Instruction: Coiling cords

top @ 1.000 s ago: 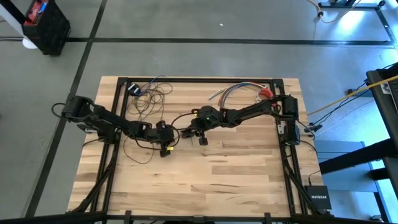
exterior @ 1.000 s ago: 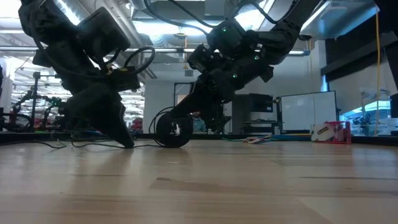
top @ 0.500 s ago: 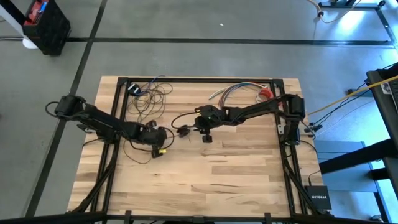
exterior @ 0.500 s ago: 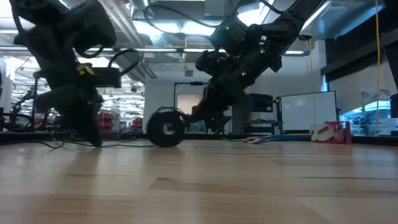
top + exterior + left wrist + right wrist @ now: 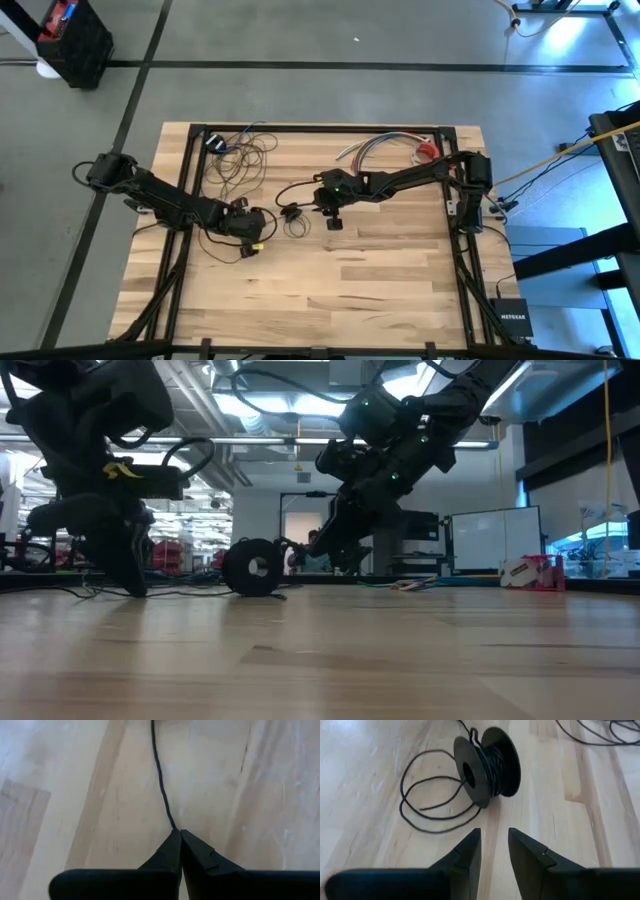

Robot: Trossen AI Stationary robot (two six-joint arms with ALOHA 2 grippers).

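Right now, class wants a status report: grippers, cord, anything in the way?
Left gripper shut on cord. Right gripper open, empty, behind spool. Loose loops beside spool; nothing blocking.

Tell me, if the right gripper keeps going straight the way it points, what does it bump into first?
Probably the small black spool wound with dark cord, standing on edge on the table. It sits right ahead of the open right gripper, apart from its fingers, though depth is hard to judge.
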